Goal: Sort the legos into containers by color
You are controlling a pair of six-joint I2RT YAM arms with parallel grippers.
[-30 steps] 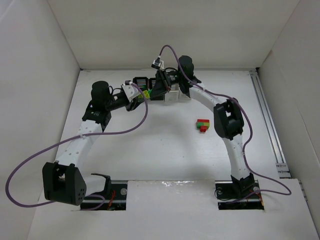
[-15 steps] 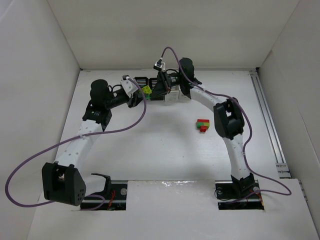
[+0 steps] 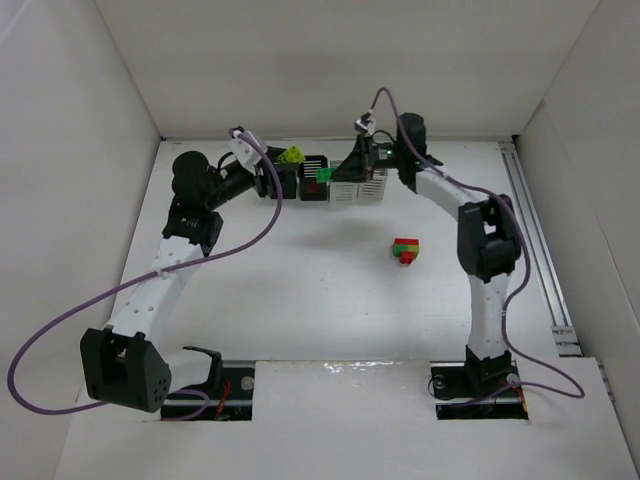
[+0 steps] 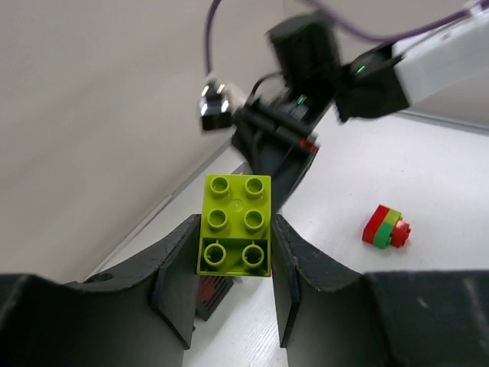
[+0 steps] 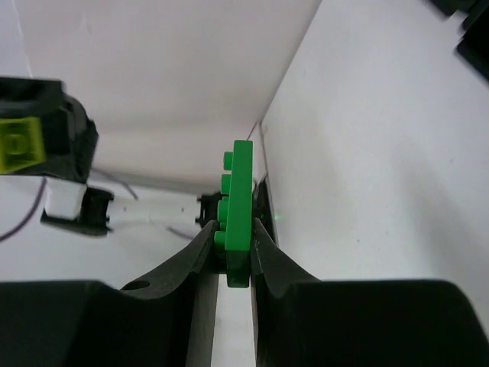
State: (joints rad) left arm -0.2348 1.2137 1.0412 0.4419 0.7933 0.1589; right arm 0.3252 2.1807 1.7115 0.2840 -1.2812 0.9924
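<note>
- Top view: the left gripper (image 3: 288, 162) grasps a yellow-green lego (image 3: 293, 155) by the black basket (image 3: 312, 190). The right gripper (image 3: 333, 175) pinches a green lego (image 3: 323, 174) beside the white basket (image 3: 358, 190). A red-and-green stack (image 3: 405, 250) lies on the table (image 3: 300, 300), well apart.
- Left wrist: the yellow-green lego (image 4: 235, 224) sits clamped between both fingers (image 4: 179, 275), studs facing the camera.
- Right wrist: the green lego (image 5: 239, 210) stands edge-on, squeezed between the fingers (image 5: 200, 260) and jutting past their tips.

White walls (image 3: 330, 60) are boxing in the table (image 3: 300, 310) on the left, back and right. Even light is falling on the top, soft shadows lying mid-table. A metal rail (image 3: 539, 250) is running along its right edge; glare is shining on the near strip (image 3: 340, 410).
</note>
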